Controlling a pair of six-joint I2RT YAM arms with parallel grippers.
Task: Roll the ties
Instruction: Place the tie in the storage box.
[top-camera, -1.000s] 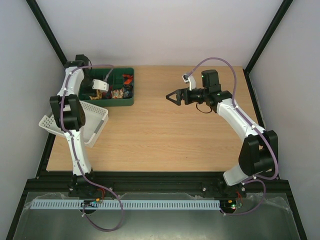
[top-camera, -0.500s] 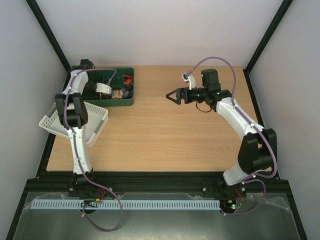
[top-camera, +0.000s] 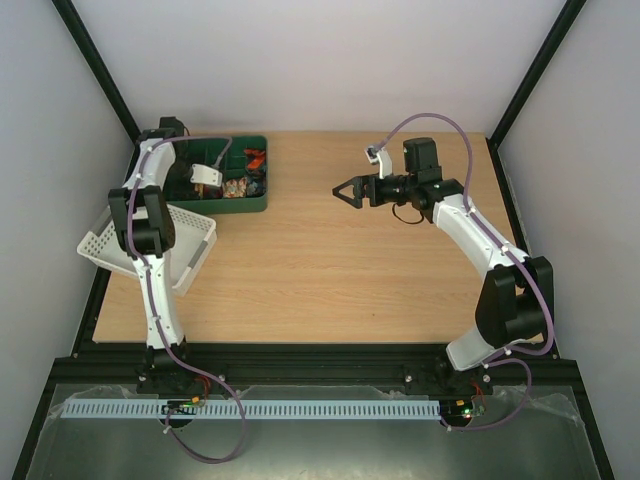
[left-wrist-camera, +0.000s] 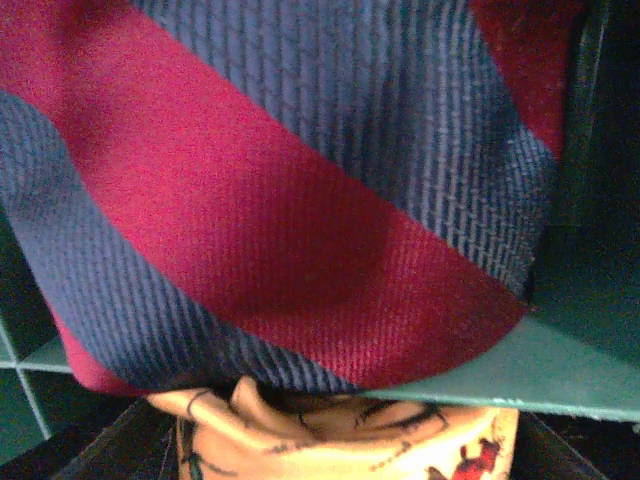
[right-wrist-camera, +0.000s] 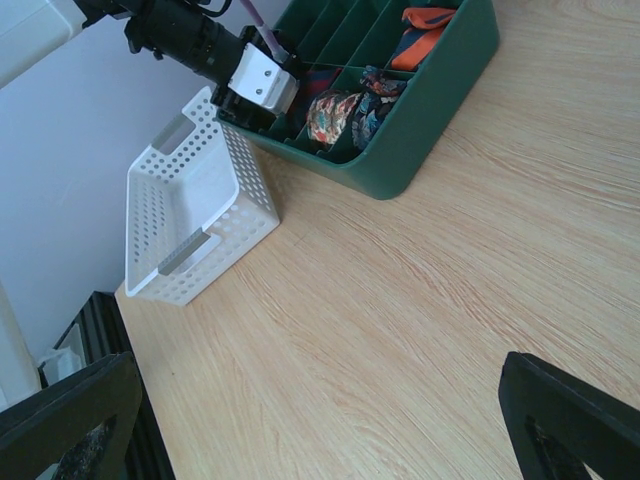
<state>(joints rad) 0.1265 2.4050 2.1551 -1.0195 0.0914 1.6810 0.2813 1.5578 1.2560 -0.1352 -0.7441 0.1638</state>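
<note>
**Left jaws down in the tray (top-camera: 250, 204) — putting a tie away**

The left jaws sit among the ties (top-camera: 238, 185). Their own camera shows only a striped tie (left-wrist-camera: 300, 200) pressed close, with a tan tie (left-wrist-camera: 350, 440) just beneath, so I cannot tell whether they grip. The right jaws stand wide apart and empty above the worktop (top-camera: 330, 270). The step looks like putting a rolled tie away — next the left jaws back off, leaving it in the tray.

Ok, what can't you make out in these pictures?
Left claw: the striped tie fills the left wrist view; top view too small to show its jaws.
Tan-gold tie: left wrist view, partly hidden by the striped tie, cut off by the bottom edge.
Right claw: fingers cut off by the right wrist view's bottom edge.
</note>
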